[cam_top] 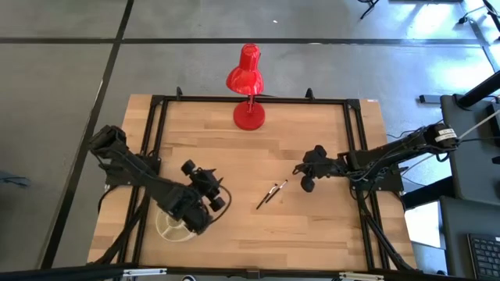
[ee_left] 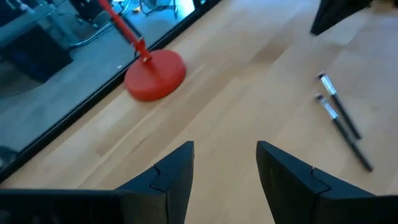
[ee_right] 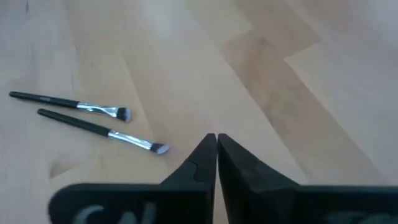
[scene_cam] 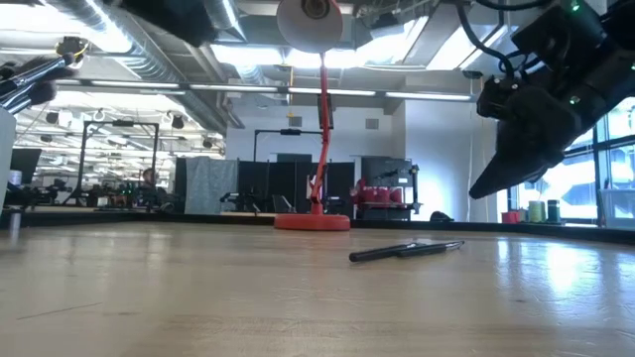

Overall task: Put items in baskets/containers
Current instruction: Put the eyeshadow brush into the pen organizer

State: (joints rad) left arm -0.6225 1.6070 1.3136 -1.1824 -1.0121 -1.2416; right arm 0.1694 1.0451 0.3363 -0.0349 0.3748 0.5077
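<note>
- Dish [cam_top: 167, 226], round and cream-coloured, sits near the front left part of the wooden table [cam_top: 258, 156] in the high view; the left arm covers part of it, so only a curved piece of rim and part of the inside show.
- Contents of the dish cannot be made out: some of its compartments are hidden under the arm.
- Two makeup brushes [cam_top: 271, 193] lie side by side on the bare wood near the table's middle, well apart from the dish and between the two grippers. They have dark handles, silver ferrules and small bristle tips, seen best in the right wrist view [ee_right: 99, 121].
- In the low view the brushes [scene_cam: 407, 250] appear as one thin dark streak flat on the table, and the two are hard to tell apart there.
- Left gripper [cam_top: 209, 195] hangs beyond the dish's far right edge, its fingers [ee_left: 283, 174] spread with bare wood showing in the gap and nothing between them.
- Right gripper [ee_right: 216, 146] is above the table just to the right of the brushes, its fingers pressed together with nothing pinched; it touches neither brush.
- Red desk lamp [cam_top: 248, 86] stands at the far edge of the table, its round base [ee_left: 155, 74] on the wood; in the low view its shade is partly cut off at the top.
</note>
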